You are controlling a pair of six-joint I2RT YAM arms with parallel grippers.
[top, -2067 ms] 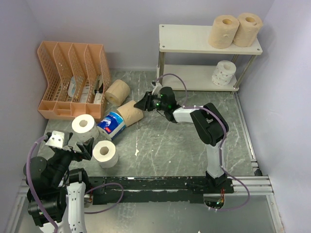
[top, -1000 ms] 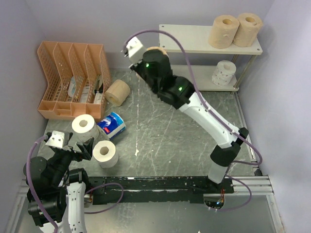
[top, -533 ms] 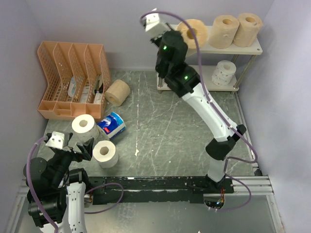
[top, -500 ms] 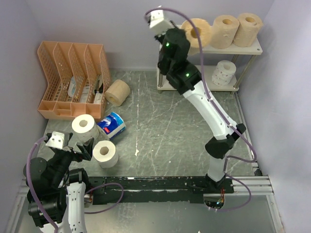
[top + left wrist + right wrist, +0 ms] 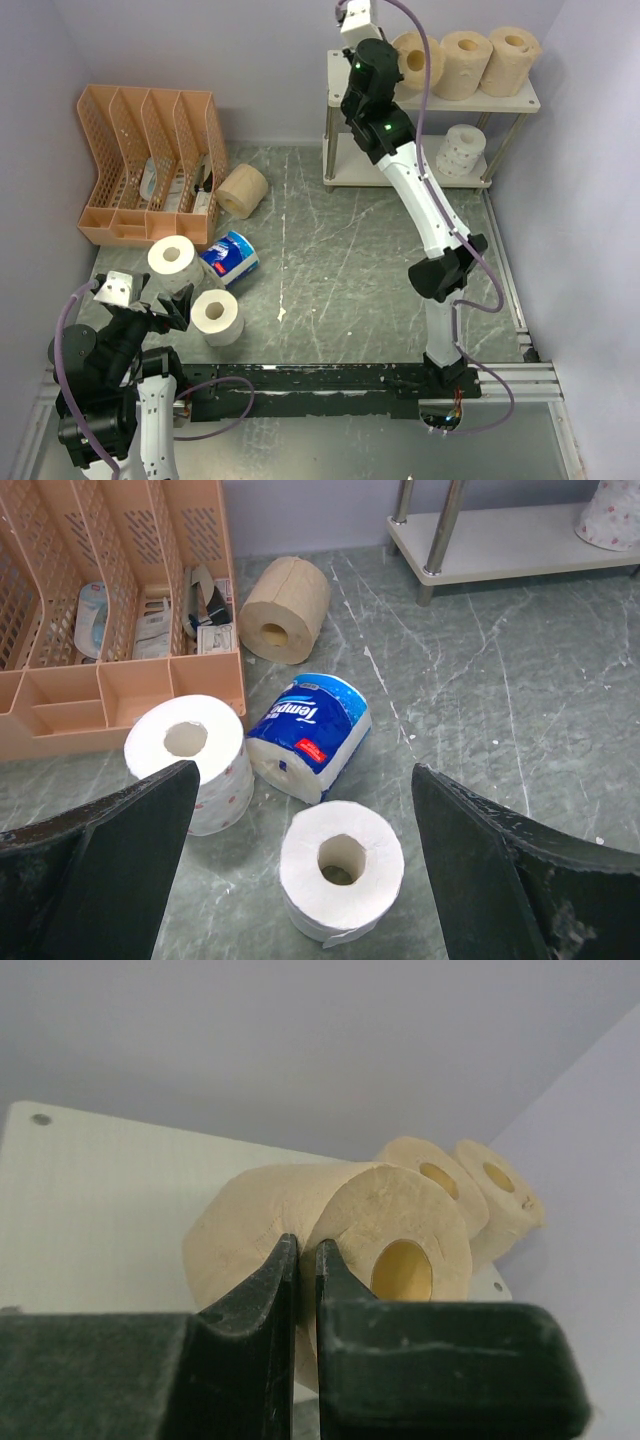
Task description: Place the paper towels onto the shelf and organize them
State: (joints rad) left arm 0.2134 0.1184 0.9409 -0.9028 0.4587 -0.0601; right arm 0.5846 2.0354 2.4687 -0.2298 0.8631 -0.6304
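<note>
My right gripper point(image 5: 306, 1250) is shut, pinching the outer wrap of a tan paper towel roll point(image 5: 380, 1220). It holds the roll at the shelf's top board point(image 5: 100, 1200), beside two tan rolls point(image 5: 470, 1185). From above, this roll point(image 5: 412, 58) is left of those two point(image 5: 465, 62) on the shelf point(image 5: 345, 80). A dotted white roll point(image 5: 460, 150) sits on the lower tier. My left gripper point(image 5: 303, 775) is open above a white roll point(image 5: 341, 868). Near it lie a blue-and-white wrapped roll point(image 5: 310, 732), another white roll point(image 5: 190, 755) and a tan roll point(image 5: 286, 608).
An orange slotted file organizer point(image 5: 150, 160) with small items stands at the left back. Walls close in on the left, back and right. A metal rail point(image 5: 505, 260) runs along the table's right side.
My right arm lifted a tan roll off the table and carried it up and right to the shelf's top tier beside the two tan rolls. The left arm has not moved.
</note>
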